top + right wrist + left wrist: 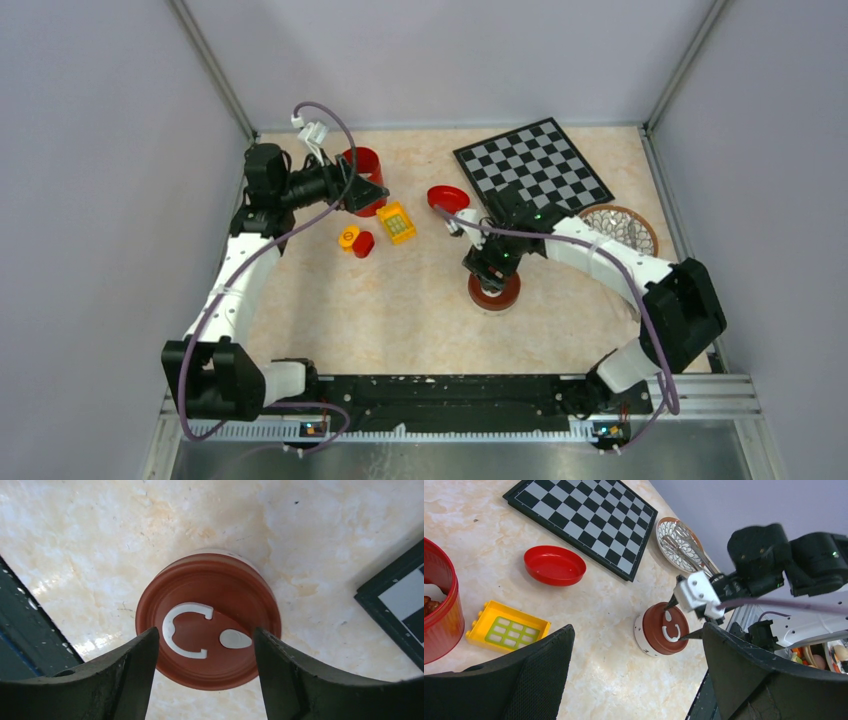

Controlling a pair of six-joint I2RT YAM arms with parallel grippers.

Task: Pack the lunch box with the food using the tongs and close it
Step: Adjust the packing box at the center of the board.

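Right wrist view: right pincer (205, 647) stands parted over the lidded lunch box (210, 590); still opening; next, close on the box; left pincer (639, 640) gapes wide.

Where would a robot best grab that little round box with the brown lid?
By opposite sides of its round wall, coming straight down from above: the lunch box sits flat and upright, and its lid's white ring handle lies folded flat, offering little to pinch.
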